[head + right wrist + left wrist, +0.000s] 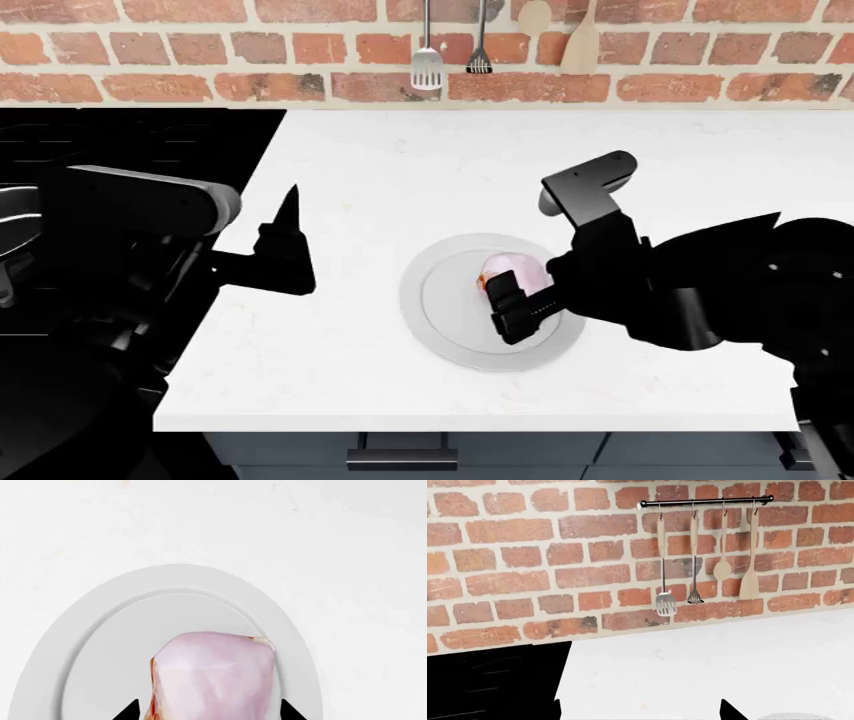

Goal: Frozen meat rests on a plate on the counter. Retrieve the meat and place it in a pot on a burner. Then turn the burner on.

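Meat (pixel 213 677): pale-pink lump, resting on the grey plate (pixel 447 325), right of the plate's centre, on the white counter (pixel 400 170). Right gripper (pixel 523 300): lowered over the meat, jaws spread to either side of it, not yet pinching; likely placed for the pick-up. Left gripper (pixel 287 245): idle above the counter's left part, beside the black stove (pixel 134 135), jaws spread, holding nothing. Pot: not clearly visible.

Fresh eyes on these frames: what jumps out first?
The right gripper is down over the pink meat on the grey plate, mid-counter, fingertips either side of it. Behind, utensils hang from a rail on the red brick wall. The left gripper hovers near the counter's left edge.
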Motion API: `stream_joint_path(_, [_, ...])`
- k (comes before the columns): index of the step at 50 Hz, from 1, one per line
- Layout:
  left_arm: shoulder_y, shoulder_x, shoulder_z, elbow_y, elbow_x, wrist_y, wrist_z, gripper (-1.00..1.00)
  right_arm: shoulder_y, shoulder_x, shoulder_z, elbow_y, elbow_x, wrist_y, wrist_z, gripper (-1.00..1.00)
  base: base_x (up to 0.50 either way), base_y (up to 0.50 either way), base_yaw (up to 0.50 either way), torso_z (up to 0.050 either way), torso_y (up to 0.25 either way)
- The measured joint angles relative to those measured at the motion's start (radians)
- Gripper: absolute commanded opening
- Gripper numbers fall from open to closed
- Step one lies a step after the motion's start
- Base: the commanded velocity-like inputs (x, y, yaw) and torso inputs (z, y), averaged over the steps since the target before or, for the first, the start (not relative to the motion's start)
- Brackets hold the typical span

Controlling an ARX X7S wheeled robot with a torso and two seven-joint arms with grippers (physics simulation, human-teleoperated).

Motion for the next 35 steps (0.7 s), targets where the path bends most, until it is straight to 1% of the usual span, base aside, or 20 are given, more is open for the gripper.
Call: stream_joint_path(35, [-0.014,0.006,0.045,-0.021,0.011,0.009,-0.012,1.00,-0.017,-0.001,-0.051,0.057,-0.055,-0.066,-0.097,1.00,0.00,0.00,0.00,0.000,0.000])
